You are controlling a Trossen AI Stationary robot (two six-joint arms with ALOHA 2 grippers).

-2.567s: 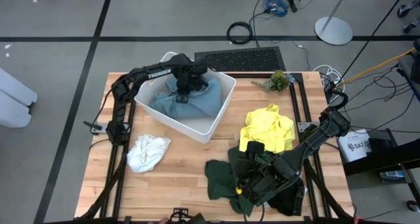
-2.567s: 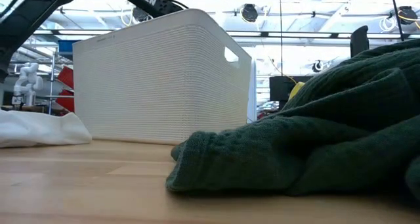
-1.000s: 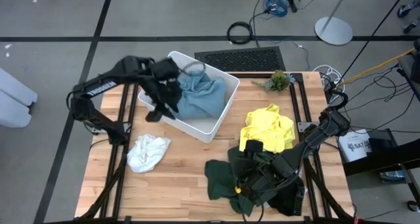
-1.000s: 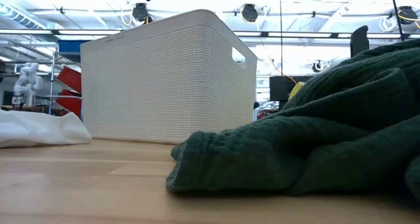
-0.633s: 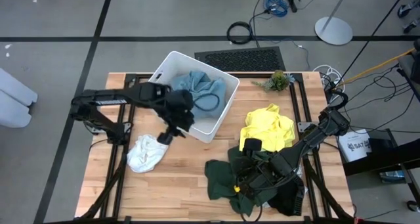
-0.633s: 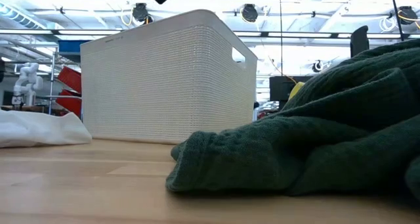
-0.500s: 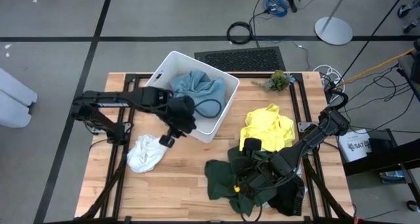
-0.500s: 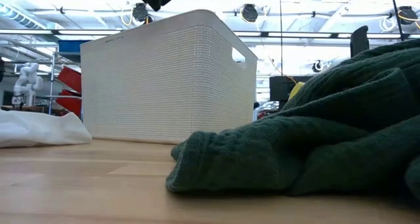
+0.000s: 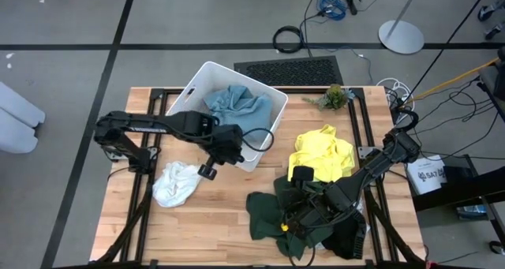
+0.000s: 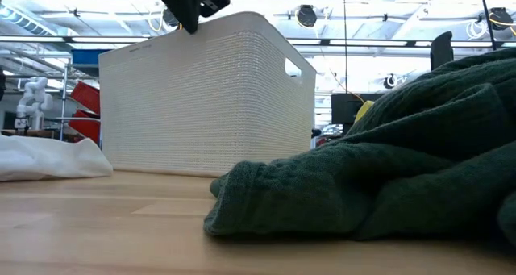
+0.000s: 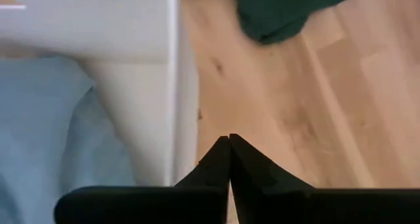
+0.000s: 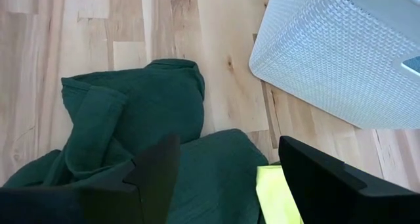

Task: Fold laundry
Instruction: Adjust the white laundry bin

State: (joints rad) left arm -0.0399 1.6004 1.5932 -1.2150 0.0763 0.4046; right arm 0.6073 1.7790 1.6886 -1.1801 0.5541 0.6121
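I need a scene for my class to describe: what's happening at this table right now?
Two robot arms are sorting laundry. The left gripper is shut and empty, beside the white tub that holds a light blue cloth. The right gripper is open over the dark green cloth. Nothing is folded yet.

Bright, even light (blurred foreground).

The dark green cloth [image 10: 387, 154] runs off the low view's right edge; the white tub [image 10: 205, 97] hides the table behind it.
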